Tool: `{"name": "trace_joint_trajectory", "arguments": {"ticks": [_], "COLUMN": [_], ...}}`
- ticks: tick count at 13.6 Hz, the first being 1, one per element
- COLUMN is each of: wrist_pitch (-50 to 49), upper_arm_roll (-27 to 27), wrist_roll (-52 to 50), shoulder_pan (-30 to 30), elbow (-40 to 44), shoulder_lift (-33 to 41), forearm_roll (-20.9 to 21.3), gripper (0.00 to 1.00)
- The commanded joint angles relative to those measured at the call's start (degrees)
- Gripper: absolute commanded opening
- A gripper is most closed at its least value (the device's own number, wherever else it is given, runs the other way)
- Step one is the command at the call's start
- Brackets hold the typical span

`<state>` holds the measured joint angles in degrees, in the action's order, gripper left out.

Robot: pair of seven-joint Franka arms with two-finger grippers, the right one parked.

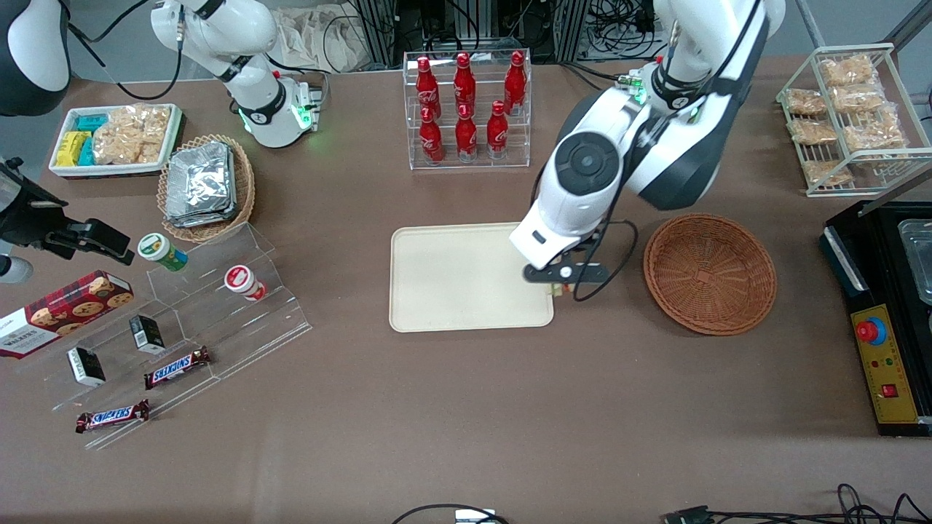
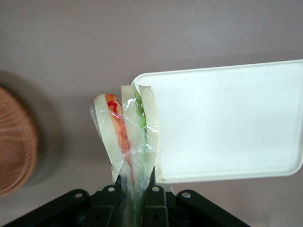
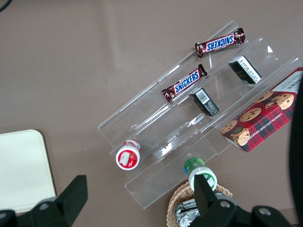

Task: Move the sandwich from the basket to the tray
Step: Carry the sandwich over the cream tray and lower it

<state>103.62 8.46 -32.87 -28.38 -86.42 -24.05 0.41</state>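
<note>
Sandwich [image 2: 128, 137] clamped in gripper [image 2: 135, 189] over tray [image 2: 227, 127] edge.

The working arm is glossy white with dark grey joint covers, a round black cap, green status lights and a looping black cable. Its matte black gripper [image 1: 558, 288] shows round screws.

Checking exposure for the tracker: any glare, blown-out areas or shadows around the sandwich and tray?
Left wrist view: the tray looks washed out to near white; the film on the sandwich, pinched in the hand, catches small highlights; a soft shadow lies beside the basket. Front view: light is even, and the arm hides most of the sandwich.
</note>
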Motion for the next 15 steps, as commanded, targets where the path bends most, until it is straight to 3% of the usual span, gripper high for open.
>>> {"name": "trace_joint_trajectory", "arguments": {"ticks": [1, 6, 11, 12, 13, 14, 15], "wrist_pitch": [8.7, 30.9, 34.7, 34.6, 34.7, 34.3, 33.9], "upper_arm_roll": [-0.6, -0.6, -0.6, -0.6, -0.6, -0.6, -0.6], "wrist_roll": [-0.8, 0.2, 0.1, 0.0, -0.3, -0.3, -0.2], "shoulder_pan": [-1.1, -1.0, -1.0, -1.0, -0.9, -0.9, -0.8], "elbow": [-3.3, -21.9, -24.1, -24.1, -24.1, -23.9, -23.9], "shoulder_lift": [-3.2, -2.5, -3.6, -3.6, -3.6, -3.6, -3.2], "forearm_roll": [0.3, 0.4, 0.4, 0.4, 0.0, 0.0, 0.0], "gripper": [0.16, 0.14, 0.15, 0.27, 0.86, 1.00, 1.00]}}
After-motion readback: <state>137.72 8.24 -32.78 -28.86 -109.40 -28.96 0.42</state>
